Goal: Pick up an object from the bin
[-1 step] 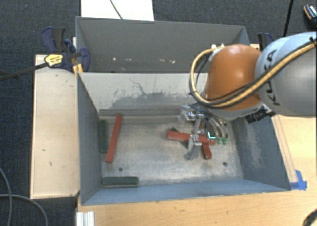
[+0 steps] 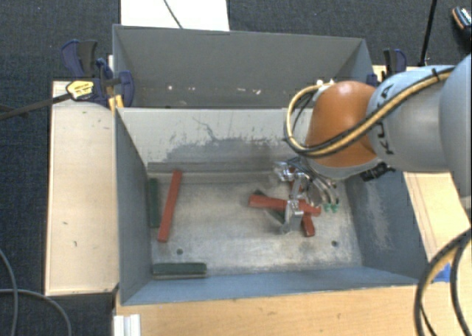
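Seen at three o'clock of the bin [image 2: 221, 235] floor: gripper [image 2: 293, 217] low over crossed red blocks [image 2: 259, 200]; cannot tell whether clenched or released.

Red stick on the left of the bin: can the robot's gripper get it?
Probably yes. The red stick lies uncovered on the bin floor; only the dark green stick beside it might crowd the gripper.

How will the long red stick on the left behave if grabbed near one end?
The red stick looks straight and rigid, so probably won't flop. Long and thin, it may tilt if gripped off-centre. Pushed, it would likely slide and nudge the green stick beside it.
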`<control>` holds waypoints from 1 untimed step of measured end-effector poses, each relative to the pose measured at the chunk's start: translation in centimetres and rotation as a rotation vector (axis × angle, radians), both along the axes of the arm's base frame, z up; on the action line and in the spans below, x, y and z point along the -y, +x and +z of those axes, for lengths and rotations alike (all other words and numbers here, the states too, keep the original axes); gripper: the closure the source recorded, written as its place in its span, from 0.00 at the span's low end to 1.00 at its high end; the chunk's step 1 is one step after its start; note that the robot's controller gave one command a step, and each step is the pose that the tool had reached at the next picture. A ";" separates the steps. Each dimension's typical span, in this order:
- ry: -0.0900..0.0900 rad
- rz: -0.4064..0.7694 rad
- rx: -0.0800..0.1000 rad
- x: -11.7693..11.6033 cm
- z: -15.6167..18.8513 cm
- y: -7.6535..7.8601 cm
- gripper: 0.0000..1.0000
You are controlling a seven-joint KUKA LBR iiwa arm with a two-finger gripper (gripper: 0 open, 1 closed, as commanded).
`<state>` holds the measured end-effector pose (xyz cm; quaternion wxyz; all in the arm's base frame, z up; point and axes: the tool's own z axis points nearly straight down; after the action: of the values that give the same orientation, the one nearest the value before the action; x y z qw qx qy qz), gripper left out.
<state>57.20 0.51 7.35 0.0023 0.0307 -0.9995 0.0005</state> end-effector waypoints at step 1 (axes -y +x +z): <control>0.002 0.000 0.005 -0.3 0.4 0.1 1.00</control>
<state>57.27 0.76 7.78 0.0000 0.0307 -0.9995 -0.0004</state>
